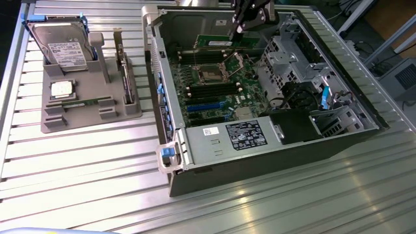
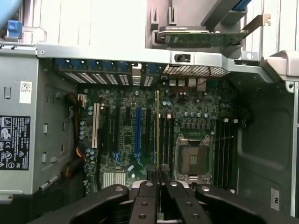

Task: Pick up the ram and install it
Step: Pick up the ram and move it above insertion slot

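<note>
Wrist view: one gripper (image 2: 157, 173), one ram (image 2: 157, 135), one open computer case (image 2: 117, 55) (its side panel off). The ram stands on edge between the two black fingers (image 2: 145, 196), which are clamped on it. It hangs just under the tool, above the motherboard (image 1: 215, 92), with one processor socket (image 2: 191, 161) just beside it.

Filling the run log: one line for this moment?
gripper: shut on ram | ram: held edge-on above motherboard in open case | status: not yet in slot
</note>
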`<state>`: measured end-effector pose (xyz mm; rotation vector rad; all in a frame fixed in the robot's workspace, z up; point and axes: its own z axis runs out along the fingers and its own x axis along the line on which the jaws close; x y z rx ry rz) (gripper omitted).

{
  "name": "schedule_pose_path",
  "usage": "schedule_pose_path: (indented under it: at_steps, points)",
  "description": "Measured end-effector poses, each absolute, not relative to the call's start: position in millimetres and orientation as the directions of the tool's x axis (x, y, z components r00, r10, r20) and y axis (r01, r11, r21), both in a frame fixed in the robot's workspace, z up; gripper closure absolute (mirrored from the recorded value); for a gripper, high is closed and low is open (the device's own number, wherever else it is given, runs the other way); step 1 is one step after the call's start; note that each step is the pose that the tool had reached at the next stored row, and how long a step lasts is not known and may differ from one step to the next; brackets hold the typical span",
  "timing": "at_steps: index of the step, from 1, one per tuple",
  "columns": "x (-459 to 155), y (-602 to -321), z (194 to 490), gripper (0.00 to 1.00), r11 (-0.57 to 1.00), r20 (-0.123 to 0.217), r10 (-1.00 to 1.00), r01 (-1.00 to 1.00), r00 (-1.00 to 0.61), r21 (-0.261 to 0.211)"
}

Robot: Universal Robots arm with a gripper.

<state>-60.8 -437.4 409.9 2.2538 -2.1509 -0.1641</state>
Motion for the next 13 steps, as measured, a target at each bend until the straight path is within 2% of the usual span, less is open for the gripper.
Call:
schedule_pose_path:
  at_steps: [13]
  points:
    - [-25, -437, 409, 0.88, -0.058, -0.061, -0.997, -0.994, 0.052, 0.097]
